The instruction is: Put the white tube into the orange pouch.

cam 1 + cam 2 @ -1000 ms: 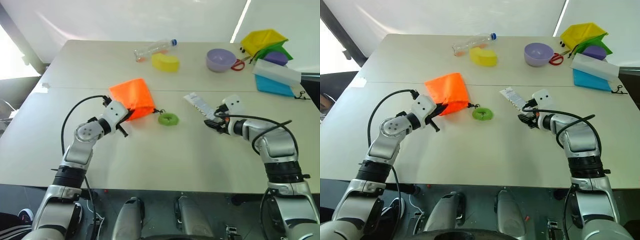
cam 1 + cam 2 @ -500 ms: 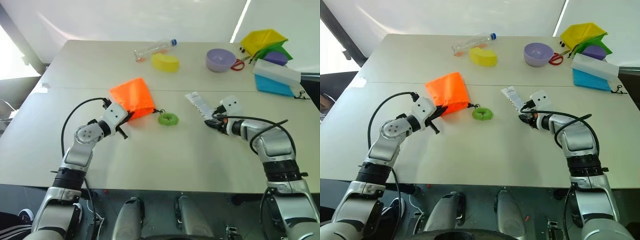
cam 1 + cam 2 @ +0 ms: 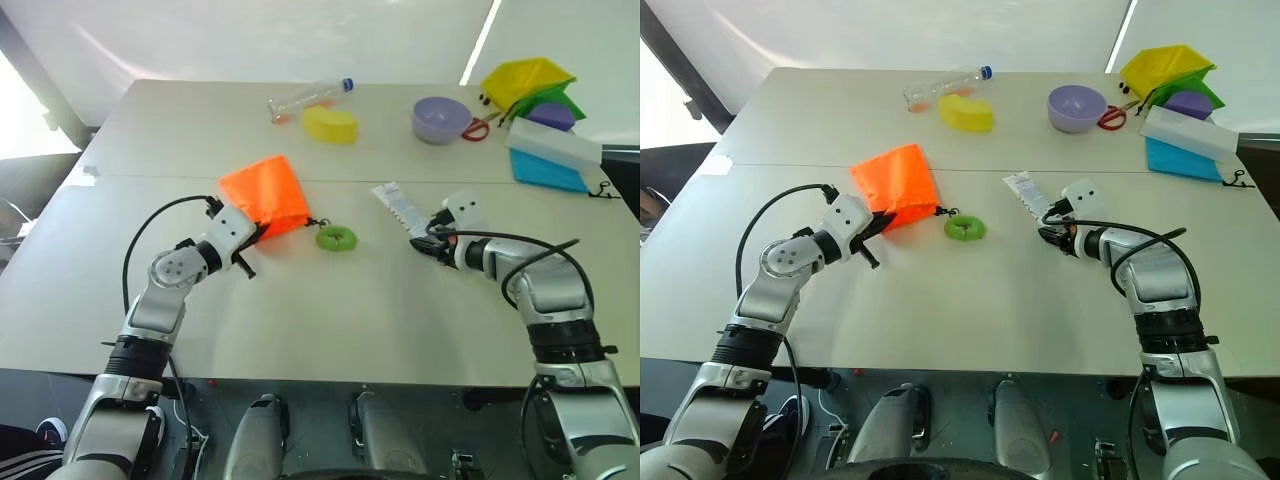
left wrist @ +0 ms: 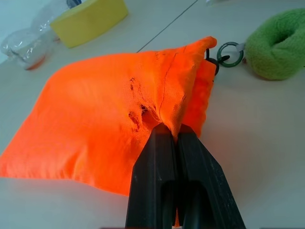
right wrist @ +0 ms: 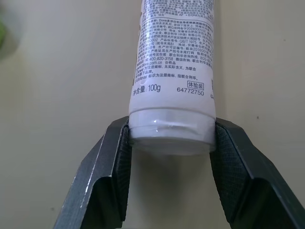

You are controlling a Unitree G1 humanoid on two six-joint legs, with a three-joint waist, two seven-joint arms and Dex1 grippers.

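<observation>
1. The left gripper (image 4: 174, 136) is closed on a fold of the bright orange soft fabric pouch (image 3: 266, 196); the pouch lies flat on the pale table (image 3: 330, 310), its mouth at about 4 o'clock toward the green fluffy ring (image 3: 336, 238).
2. The right gripper (image 5: 170, 138) has both pads against the cap end of the small flat white squeeze tube (image 3: 398, 207); the tube seems to rest on the table, at 3 o'clock from the pouch, well apart.
3. Done, I judge: both things are gripped; left: lifting the tube, opening the pouch mouth, inserting.
</observation>
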